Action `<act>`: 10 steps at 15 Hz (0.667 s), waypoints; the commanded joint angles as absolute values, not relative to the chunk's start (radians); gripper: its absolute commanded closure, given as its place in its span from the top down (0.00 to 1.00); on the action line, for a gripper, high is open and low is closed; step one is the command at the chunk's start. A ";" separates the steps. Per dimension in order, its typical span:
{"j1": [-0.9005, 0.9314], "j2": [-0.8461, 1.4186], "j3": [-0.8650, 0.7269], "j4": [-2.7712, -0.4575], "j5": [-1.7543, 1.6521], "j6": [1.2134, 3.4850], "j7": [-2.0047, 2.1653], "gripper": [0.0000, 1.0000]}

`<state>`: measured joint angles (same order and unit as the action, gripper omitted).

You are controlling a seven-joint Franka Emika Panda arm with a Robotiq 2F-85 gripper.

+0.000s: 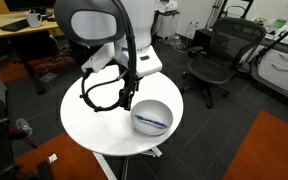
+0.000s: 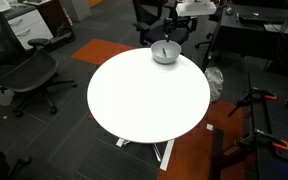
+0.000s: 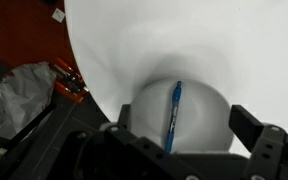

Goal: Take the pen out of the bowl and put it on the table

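Note:
The silvery-grey bowl (image 1: 151,117) stands near the edge of the round white table (image 1: 94,125), and shows in both exterior views (image 2: 165,53). The dark blue pen (image 1: 152,121) lies inside it. In the wrist view the pen (image 3: 173,115) lies lengthwise across the middle of the bowl (image 3: 209,105). My gripper (image 3: 182,116) is open and empty, hovering above the bowl with one finger on each side of it. In an exterior view the gripper (image 1: 127,101) hangs well above the table, over the bowl. It holds nothing.
Black office chairs (image 1: 216,55) (image 2: 29,75) stand around the table (image 2: 149,95). A wooden desk (image 1: 19,30) is at the back. Orange carpet (image 1: 269,150) lies nearby. A grey bag (image 3: 19,95) and red-handled items lie on the floor below the table's edge.

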<state>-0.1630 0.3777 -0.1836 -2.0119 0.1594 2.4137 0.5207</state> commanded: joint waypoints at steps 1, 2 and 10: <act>-0.171 0.456 -0.195 -1.920 0.205 2.384 0.524 1.00; -0.172 0.473 -0.197 -1.904 0.210 2.384 0.526 1.00; -0.188 0.612 -0.213 -1.780 0.232 2.377 0.533 1.00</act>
<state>-0.1823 0.5609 -0.2091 -1.8493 0.2069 2.4136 0.5221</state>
